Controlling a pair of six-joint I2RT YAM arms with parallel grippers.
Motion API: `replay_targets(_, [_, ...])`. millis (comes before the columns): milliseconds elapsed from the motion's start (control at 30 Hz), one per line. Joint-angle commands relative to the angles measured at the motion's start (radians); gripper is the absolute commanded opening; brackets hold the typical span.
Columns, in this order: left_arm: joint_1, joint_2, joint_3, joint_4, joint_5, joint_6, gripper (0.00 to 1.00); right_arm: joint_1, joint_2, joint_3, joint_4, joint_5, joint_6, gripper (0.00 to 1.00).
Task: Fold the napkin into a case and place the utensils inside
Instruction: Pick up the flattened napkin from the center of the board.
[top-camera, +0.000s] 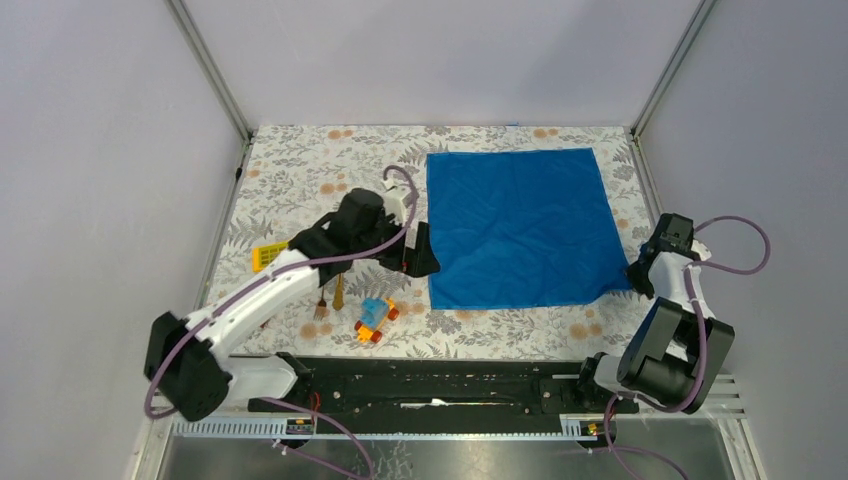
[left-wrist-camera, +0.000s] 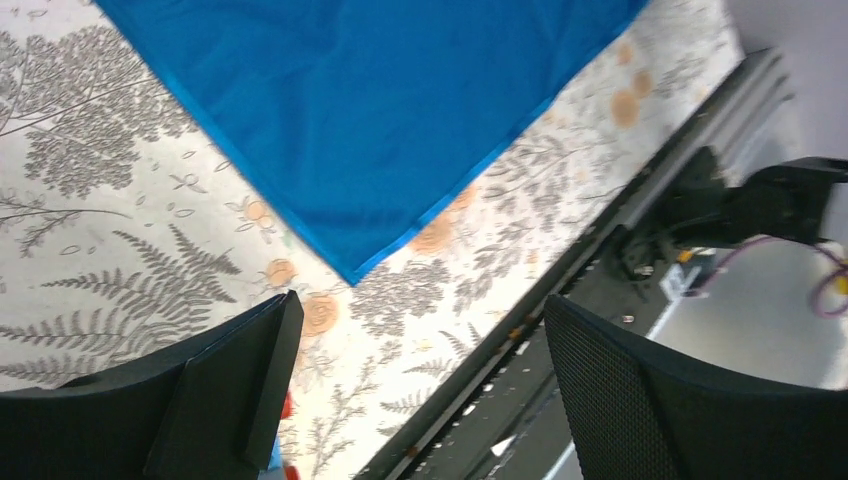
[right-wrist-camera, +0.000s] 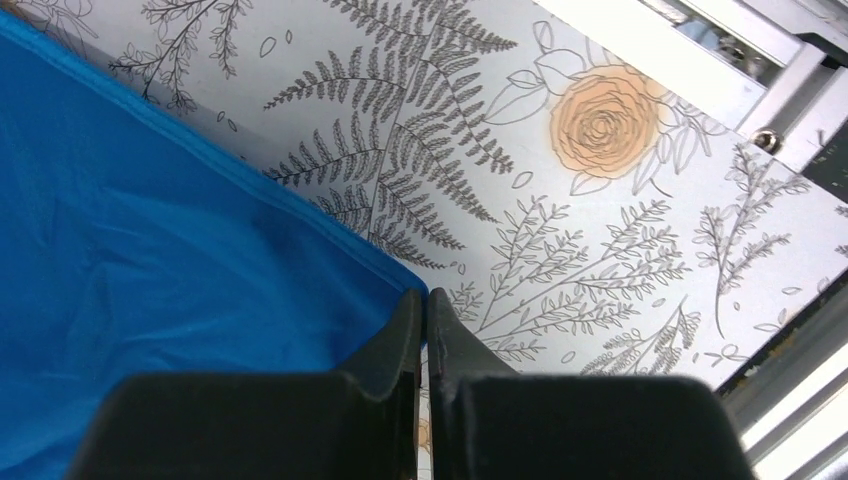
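The blue napkin (top-camera: 520, 228) lies spread flat on the flowered tabletop. My right gripper (top-camera: 636, 278) is at its near right corner. In the right wrist view the jaws (right-wrist-camera: 425, 293) are pressed together exactly where the napkin (right-wrist-camera: 150, 270) corner ends. My left gripper (top-camera: 425, 262) hovers wide open with nothing in it by the near left corner; that corner (left-wrist-camera: 350, 275) points just ahead of the gripper (left-wrist-camera: 422, 305). The two golden-orange utensils (top-camera: 332, 296) lie left of the napkin, partly under the left arm.
A blue-and-orange toy car (top-camera: 375, 320) sits near the front edge, right of the utensils. A yellow block (top-camera: 268, 256) lies at the far left. The black base rail (top-camera: 440, 385) runs along the near edge. Walls enclose the table.
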Motion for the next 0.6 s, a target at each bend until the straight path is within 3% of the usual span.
replay_targets(0, [-0.028, 0.143, 0.123, -0.125, -0.104, 0.161, 0.92, 0.006, -0.067, 0.036, -0.070, 0.065, 0.046, 0.00])
replay_targets(167, [-0.138, 0.306, 0.222, -0.247, -0.362, 0.267, 0.84, 0.007, -0.157, -0.007, -0.027, 0.071, 0.074, 0.00])
replay_targets(367, [-0.151, 0.272, 0.157, -0.121, -0.258, 0.208, 0.83, 0.006, -0.164, -0.085, 0.082, 0.075, 0.069, 0.00])
replay_targets(567, [-0.154, 0.319, 0.154, -0.100, -0.287, 0.215, 0.82, 0.006, -0.097, -0.064, 0.059, 0.100, 0.060, 0.00])
